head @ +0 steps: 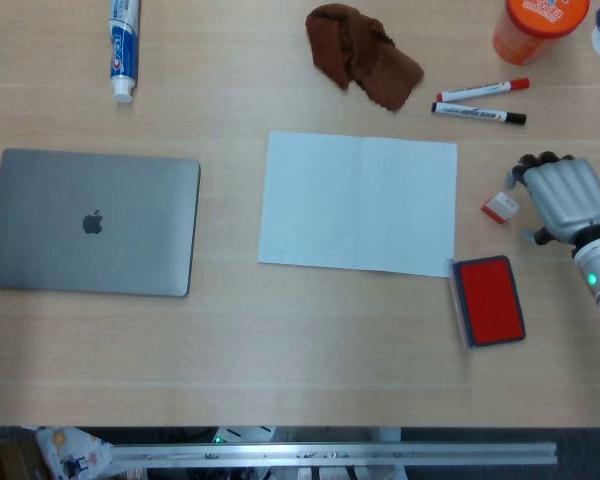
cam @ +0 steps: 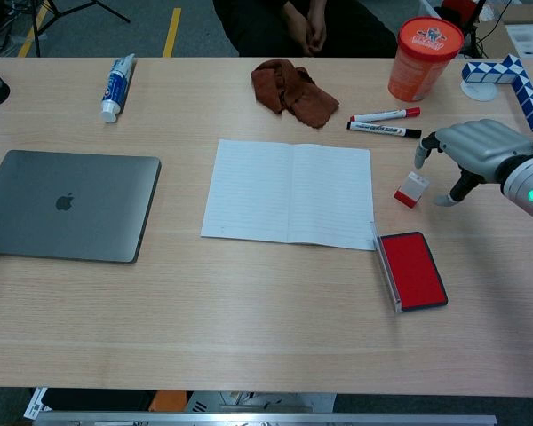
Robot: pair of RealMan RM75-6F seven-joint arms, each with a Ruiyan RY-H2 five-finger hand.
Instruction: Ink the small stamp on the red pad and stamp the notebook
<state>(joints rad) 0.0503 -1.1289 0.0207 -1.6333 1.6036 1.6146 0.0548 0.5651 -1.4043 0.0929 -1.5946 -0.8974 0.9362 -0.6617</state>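
Observation:
The small white-and-red stamp [head: 499, 207] [cam: 411, 189] lies on the table right of the open notebook [head: 358, 202] [cam: 289, 193]. Below the stamp sits the red ink pad [head: 489, 300] [cam: 411, 270] with its lid open at the left side. My right hand [head: 563, 195] [cam: 466, 153] hovers just right of the stamp, fingers spread and curved toward it, holding nothing; fingertips are close to the stamp but a gap shows. My left hand is in neither view.
A closed grey laptop [head: 92, 222] lies at left, a toothpaste tube [head: 123, 46] at far left back. A brown cloth [head: 364, 55], two markers [head: 482, 102] and an orange tub [head: 536, 26] stand behind the notebook. A blue-white snake puzzle [cam: 506, 73] lies at far right.

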